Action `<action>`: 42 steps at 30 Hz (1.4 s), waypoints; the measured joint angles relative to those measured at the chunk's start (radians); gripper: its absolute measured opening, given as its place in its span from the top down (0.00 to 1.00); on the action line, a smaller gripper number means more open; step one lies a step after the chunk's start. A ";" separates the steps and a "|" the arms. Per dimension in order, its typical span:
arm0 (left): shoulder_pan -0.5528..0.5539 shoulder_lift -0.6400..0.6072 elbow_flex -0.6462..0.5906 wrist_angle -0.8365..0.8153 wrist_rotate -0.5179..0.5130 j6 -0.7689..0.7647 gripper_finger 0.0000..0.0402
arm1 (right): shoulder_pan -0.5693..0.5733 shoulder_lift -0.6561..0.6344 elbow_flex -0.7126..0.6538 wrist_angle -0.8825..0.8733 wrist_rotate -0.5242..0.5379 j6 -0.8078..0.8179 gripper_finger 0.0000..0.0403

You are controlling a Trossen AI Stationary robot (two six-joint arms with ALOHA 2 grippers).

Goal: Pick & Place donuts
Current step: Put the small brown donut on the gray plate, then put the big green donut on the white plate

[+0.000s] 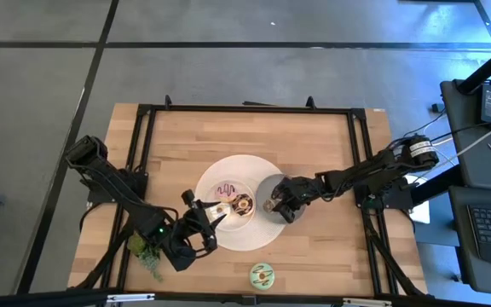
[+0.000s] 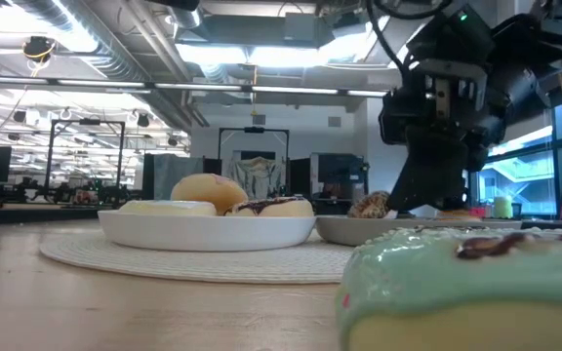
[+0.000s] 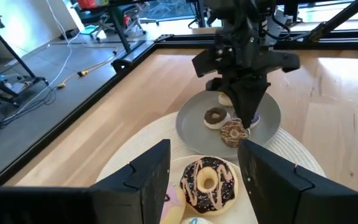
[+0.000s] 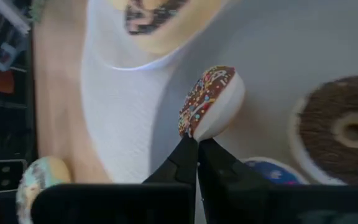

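Note:
My right gripper [image 1: 274, 205] is over the grey dish [image 1: 267, 186] and is shut on a sprinkled chocolate mini donut [image 4: 207, 99]. In that dish lie a brown mini donut [image 4: 340, 130] and a purple one [image 4: 271, 171]. My left gripper [image 3: 204, 165] is open over the white dish [image 1: 216, 179], with its fingertips well above and short of a chocolate donut with pink drizzle [image 3: 209, 180] and touching nothing. A pink-iced donut [image 1: 226, 189] lies beside it. A green-iced donut [image 1: 262, 275] rests flat on the table by the near edge. My right gripper pinches the sprinkled mini donut by its rim [image 4: 193, 132] between the two fingertips [image 4: 185, 155]. The fingers come from above and from the table's right, slanting down. The donut stands on edge beyond the fingertips, low over the grey dish; whether it touches the dish I cannot tell.
Both dishes sit on a round white placemat [image 1: 254, 239] in the middle of the wooden table. A small green leafy plant [image 1: 143, 247] lies near the left arm's base. A black frame [image 1: 245, 109] runs round the tabletop. Bare wood lies toward the far edge.

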 joint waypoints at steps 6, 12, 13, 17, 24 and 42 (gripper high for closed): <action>0.000 0.000 0.000 -0.003 0.015 0.000 0.53 | 0.000 0.006 0.000 -0.012 0.026 0.026 0.98; 0.000 0.000 0.000 -0.004 0.044 0.000 0.54 | 0.000 0.006 0.000 -0.010 0.018 0.021 0.93; 0.000 0.000 0.000 -0.004 0.044 0.000 0.54 | 0.000 0.006 0.000 -0.009 0.018 0.018 0.91; 0.000 0.000 0.000 -0.004 0.045 0.011 0.54 | 0.000 0.006 0.000 -0.008 0.003 0.011 0.83; 0.000 0.000 0.000 -0.004 0.046 0.035 0.54 | -0.001 0.005 0.000 -0.008 -0.009 0.021 0.77; 0.000 0.000 0.000 -0.005 0.080 0.035 0.54 | 0.003 -0.133 0.131 -0.305 0.084 -0.141 0.77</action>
